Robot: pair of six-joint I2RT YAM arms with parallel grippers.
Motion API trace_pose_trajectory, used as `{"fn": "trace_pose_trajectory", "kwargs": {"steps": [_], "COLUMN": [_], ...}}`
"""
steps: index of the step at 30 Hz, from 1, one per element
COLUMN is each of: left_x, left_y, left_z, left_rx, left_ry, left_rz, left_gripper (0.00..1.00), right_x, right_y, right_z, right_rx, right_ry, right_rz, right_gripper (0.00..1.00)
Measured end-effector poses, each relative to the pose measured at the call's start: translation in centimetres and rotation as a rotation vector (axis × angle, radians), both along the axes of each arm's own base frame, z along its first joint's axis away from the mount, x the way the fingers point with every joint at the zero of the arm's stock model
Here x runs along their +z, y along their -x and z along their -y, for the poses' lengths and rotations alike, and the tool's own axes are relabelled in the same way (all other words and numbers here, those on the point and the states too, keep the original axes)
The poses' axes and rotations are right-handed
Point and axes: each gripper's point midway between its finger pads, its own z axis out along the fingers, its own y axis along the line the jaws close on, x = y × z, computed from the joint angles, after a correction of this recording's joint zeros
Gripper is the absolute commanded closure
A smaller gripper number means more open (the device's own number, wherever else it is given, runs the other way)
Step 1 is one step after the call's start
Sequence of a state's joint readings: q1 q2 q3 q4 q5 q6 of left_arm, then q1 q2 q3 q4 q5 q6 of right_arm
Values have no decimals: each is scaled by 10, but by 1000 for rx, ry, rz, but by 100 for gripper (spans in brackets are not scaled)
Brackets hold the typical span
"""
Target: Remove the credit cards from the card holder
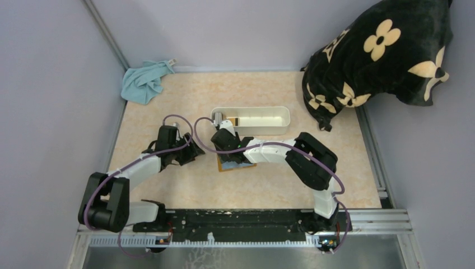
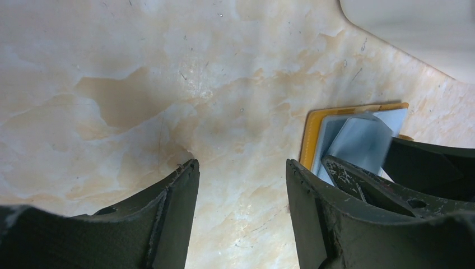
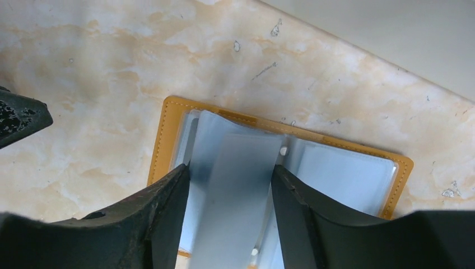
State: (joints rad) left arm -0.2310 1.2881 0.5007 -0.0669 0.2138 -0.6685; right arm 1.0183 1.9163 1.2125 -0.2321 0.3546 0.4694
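Note:
The orange-brown card holder (image 1: 236,166) lies open on the table; its pale blue inside shows in the right wrist view (image 3: 347,174) and its edge in the left wrist view (image 2: 310,137). My right gripper (image 3: 231,175) hangs over it, closing on a pale blue-grey credit card (image 3: 241,185) that spans the gap between the fingers and stands above the holder. The card also shows in the left wrist view (image 2: 358,143). My left gripper (image 2: 241,174) is open and empty, low over the table just left of the holder (image 1: 197,150). A tan card with a dark stripe (image 1: 236,121) lies in the white tray.
The long white tray (image 1: 283,115) stands just behind the holder. A crumpled blue cloth (image 1: 144,81) lies at the back left corner. A black cushion with cream flowers (image 1: 381,56) fills the back right. Walls close the left and back sides.

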Motion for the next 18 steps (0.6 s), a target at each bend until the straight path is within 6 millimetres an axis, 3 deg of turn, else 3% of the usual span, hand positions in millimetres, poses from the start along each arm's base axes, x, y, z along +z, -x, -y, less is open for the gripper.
{"fn": "trace_pose_trajectory", "kwargs": {"steps": [7,18], "left_x": [0,2], "left_y": [1,6], "left_z": [1,8], "left_rx": [-11,-44], "left_ry": [6,44], "left_rz": [1,12], "left_gripper": [34,35], "right_x": [0,-1], "right_y": [-1,10], "right_z": [0,3], "right_rx": [-29,-33], "right_ry": [-14,-135], "right_rz": [-3,-81], "right_gripper": [51,81]}}
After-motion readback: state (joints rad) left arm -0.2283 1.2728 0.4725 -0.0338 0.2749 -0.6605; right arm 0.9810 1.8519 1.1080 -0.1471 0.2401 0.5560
